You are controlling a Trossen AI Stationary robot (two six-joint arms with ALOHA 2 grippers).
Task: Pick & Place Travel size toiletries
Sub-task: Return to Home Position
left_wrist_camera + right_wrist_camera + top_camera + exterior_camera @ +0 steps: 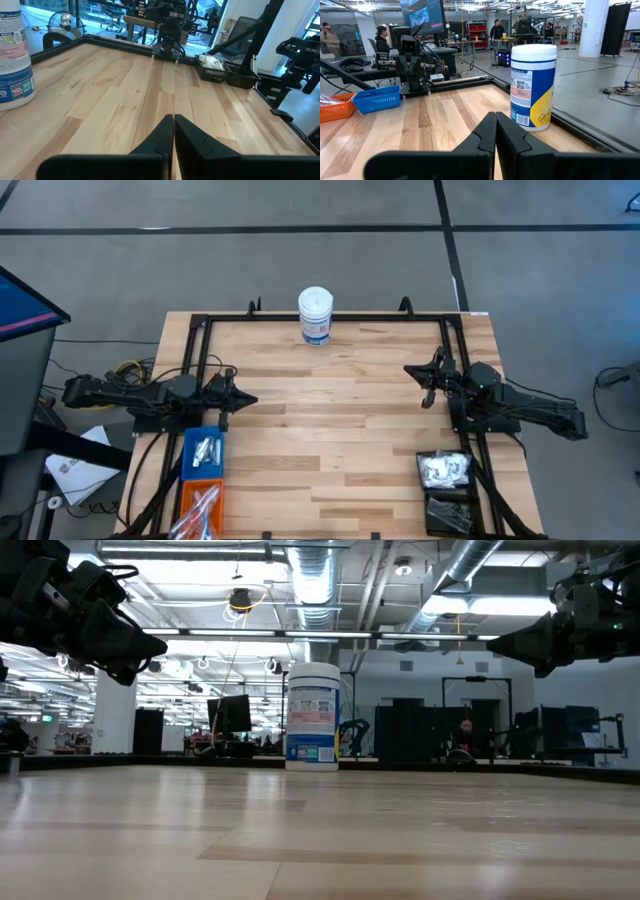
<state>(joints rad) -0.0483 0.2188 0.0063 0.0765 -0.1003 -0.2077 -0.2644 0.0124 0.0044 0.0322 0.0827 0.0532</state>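
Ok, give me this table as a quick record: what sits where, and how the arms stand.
Left fingers: shut, empty, left side
Right fingers: shut, empty, right side
White canister: upright, top centre of the high view
Blue bin: silver tubes
Orange bin: thin sticks
Black bins: white packets in one, dark pieces in the other

Bright ceiling lights [478, 606] glare above evenly lit table [320, 835].
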